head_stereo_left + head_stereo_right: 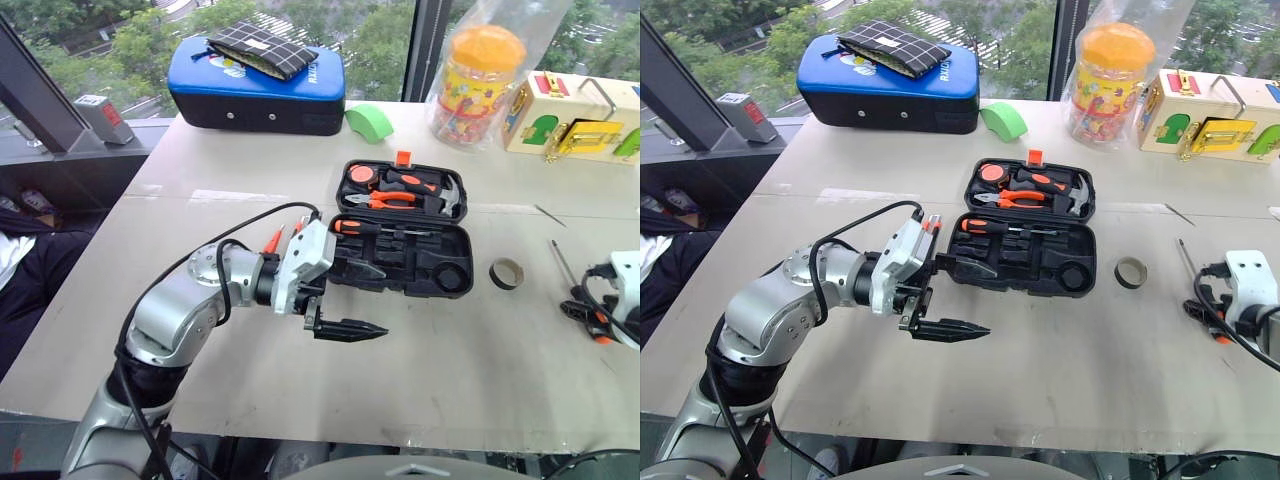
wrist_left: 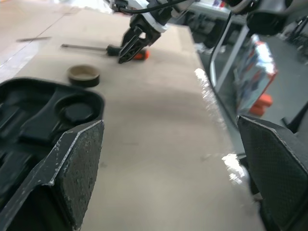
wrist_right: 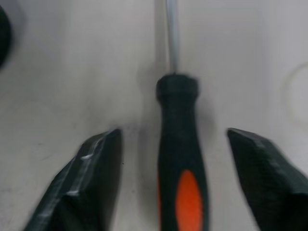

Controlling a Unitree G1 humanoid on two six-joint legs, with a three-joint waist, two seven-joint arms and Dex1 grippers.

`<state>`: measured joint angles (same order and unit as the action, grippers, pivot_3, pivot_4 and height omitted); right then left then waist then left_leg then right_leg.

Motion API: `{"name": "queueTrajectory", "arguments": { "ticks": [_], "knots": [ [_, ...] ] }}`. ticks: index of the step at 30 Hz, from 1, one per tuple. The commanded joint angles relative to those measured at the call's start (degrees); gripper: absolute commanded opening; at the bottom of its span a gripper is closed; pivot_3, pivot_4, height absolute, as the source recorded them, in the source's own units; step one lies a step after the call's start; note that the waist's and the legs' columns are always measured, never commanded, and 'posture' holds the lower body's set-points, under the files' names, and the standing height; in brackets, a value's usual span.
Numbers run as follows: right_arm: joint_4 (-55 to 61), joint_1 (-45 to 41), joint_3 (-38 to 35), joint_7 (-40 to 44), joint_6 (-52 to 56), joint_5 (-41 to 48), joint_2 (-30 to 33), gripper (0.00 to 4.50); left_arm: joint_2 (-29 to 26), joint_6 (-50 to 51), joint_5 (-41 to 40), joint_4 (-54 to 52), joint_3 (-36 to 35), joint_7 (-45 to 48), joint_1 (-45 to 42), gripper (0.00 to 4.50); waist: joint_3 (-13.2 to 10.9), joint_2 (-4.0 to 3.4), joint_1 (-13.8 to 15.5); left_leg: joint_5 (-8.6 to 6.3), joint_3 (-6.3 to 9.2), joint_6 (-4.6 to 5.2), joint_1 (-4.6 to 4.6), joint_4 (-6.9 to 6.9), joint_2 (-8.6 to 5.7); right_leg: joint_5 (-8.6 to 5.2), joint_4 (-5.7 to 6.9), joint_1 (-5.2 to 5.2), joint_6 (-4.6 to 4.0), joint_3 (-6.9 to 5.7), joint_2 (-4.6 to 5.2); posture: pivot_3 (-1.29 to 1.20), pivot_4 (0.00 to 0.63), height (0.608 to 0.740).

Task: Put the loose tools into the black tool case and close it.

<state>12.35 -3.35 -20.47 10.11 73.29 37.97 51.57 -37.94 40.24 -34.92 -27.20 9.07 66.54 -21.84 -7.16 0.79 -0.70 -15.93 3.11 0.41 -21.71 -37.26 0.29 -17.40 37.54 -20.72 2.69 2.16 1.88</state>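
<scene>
The black tool case (image 1: 455, 262) lies open mid-table; its lid half holds pliers and a hammer, and an orange-and-black screwdriver (image 1: 375, 228) sits in the near half. My left gripper (image 1: 362, 300) hovers open and empty at the case's near left corner. A small dark tape ring (image 1: 507, 273) lies right of the case. Further right, a loose screwdriver (image 3: 180, 159) lies on the table, and my right gripper (image 3: 174, 134) is open with one finger on each side of its handle, gaps showing. Orange tool tips (image 1: 273, 241) peek out behind my left wrist.
At the back stand a blue padded case (image 1: 255, 85) with a checked pouch on top, a green object (image 1: 368, 122), a jar with an orange lid (image 1: 480, 80) and a wooden latch box (image 1: 575, 115). A thin metal piece (image 1: 548, 214) lies right of the case.
</scene>
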Motion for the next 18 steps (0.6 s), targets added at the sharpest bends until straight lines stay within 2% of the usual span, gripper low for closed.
{"name": "queueTrajectory", "arguments": {
  "ticks": [1,3,8,10,11,12,14,16,18],
  "knots": [
    [-1.4,-3.0,2.2,1.1,0.7,-3.3,1.7,1.22,-0.2,-0.5,-1.8,-3.2,-1.8,-1.8,1.2,4.50,0.0,0.01,0.0,0.00,-0.06,0.00,0.03,-0.07,0.00,0.01,0.04,0.01,0.01,0.05,0.02,0.00,0.150,0.740],
    [-1.9,-4.1,2.4,1.8,1.2,-4.1,2.1,0.47,-0.1,-0.3,-2.4,-3.3,-2.3,-2.6,1.9,4.50,0.0,0.01,0.0,0.00,-0.12,0.00,0.04,-0.09,-0.02,0.01,0.07,0.01,0.01,0.11,0.04,0.00,0.150,0.740],
    [1.7,-4.4,-1.5,3.5,2.9,-4.4,2.4,0.46,1.4,1.3,-4.9,-3.8,-4.2,-6.8,2.3,4.50,0.0,0.00,0.2,0.00,-0.13,0.01,0.04,-0.13,-0.05,0.01,0.10,0.02,0.02,0.14,0.05,0.00,0.150,0.740],
    [5.0,-4.8,-2.2,4.9,1.8,-4.4,3.6,0.46,2.1,-1.0,-3.4,-3.3,-5.5,-8.9,3.9,4.50,0.0,-0.04,0.1,0.00,-0.10,0.01,0.03,-0.11,-0.04,0.01,0.09,0.00,0.03,0.12,0.04,0.00,0.150,0.740],
    [7.3,-6.2,-2.2,6.5,-0.7,-3.7,3.5,0.46,3.1,-2.4,-2.1,-2.5,-6.6,-11.5,5.1,4.50,0.0,-0.08,0.0,-0.01,-0.10,0.01,0.04,-0.07,-0.03,0.01,0.09,0.00,0.03,0.12,0.04,0.00,0.150,0.740],
    [9.6,-8.7,-1.7,8.0,-2.1,-2.5,3.4,0.46,6.6,-5.1,-4.3,-1.0,-9.4,-12.9,6.6,4.50,0.0,-0.13,-0.2,-0.01,-0.11,0.01,0.06,-0.04,-0.01,0.01,0.08,-0.01,0.03,0.13,0.02,0.00,0.150,0.740],
    [12.9,-11.7,0.7,10.8,-4.0,-1.9,4.4,0.46,6.1,-7.3,-2.9,0.0,-10.4,-12.5,8.7,4.50,-0.1,-0.32,-0.7,-0.02,-0.20,0.02,0.12,0.02,0.04,0.01,0.11,-0.04,0.03,0.17,-0.02,0.00,0.150,0.740],
    [15.2,-15.5,5.5,15.5,-7.8,-1.8,4.8,0.46,3.9,-5.0,-4.1,-0.4,-12.0,-12.1,10.7,4.50,-0.2,-0.26,-0.8,-0.02,-0.06,0.02,0.15,0.01,0.05,0.01,0.14,-0.04,0.03,0.17,-0.04,0.00,0.150,0.740],
    [15.8,-22.4,17.2,21.3,-13.3,-6.0,6.0,0.46,2.8,-3.1,-8.4,-1.6,-17.0,-13.1,14.3,4.50,-0.2,-0.25,-0.9,-0.02,0.15,0.02,0.16,0.02,0.10,0.01,0.13,-0.01,0.02,0.06,-0.11,0.00,0.150,0.740]
  ]
}}
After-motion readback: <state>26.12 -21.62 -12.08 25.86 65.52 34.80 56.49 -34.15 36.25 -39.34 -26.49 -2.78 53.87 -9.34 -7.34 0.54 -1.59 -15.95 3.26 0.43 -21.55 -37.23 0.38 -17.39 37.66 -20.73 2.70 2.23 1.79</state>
